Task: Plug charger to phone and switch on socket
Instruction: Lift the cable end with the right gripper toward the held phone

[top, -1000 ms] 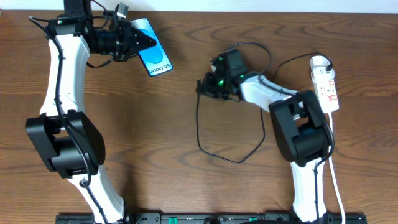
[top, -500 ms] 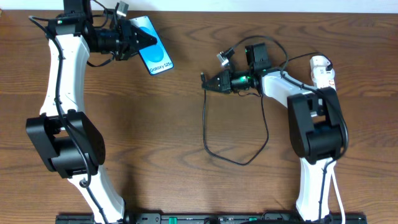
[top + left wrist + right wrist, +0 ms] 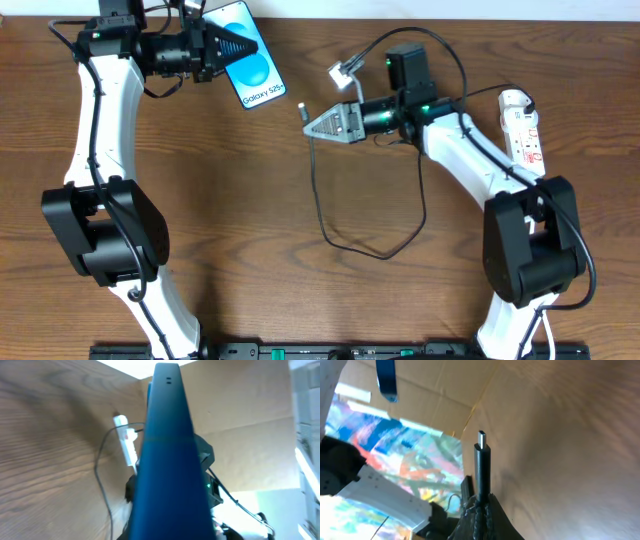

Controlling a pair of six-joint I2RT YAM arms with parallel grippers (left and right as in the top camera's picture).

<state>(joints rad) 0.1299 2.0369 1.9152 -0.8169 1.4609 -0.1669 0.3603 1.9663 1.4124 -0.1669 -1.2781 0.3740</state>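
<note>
My left gripper (image 3: 232, 48) is shut on the phone (image 3: 252, 68), held up above the table at the back left, its blue "Galaxy S25+" screen facing up. In the left wrist view the phone (image 3: 170, 460) fills the middle edge-on. My right gripper (image 3: 318, 123) is shut on the charger (image 3: 316, 190) near its plug tip (image 3: 304, 108), which points toward the back of the table. In the right wrist view the plug (image 3: 482, 467) sticks out past the fingers (image 3: 481, 510), and the phone (image 3: 386, 379) shows far off. The socket (image 3: 524, 134) lies at the right.
The charger's black cable loops over the table's middle (image 3: 385, 250) and back behind the right arm. The white lead (image 3: 538, 260) runs from the socket toward the front right. Cardboard walls stand at the table's sides.
My right gripper has lifted the charger plug, closer to the phone. My left gripper has lifted and turned the phone slightly toward the back.
</note>
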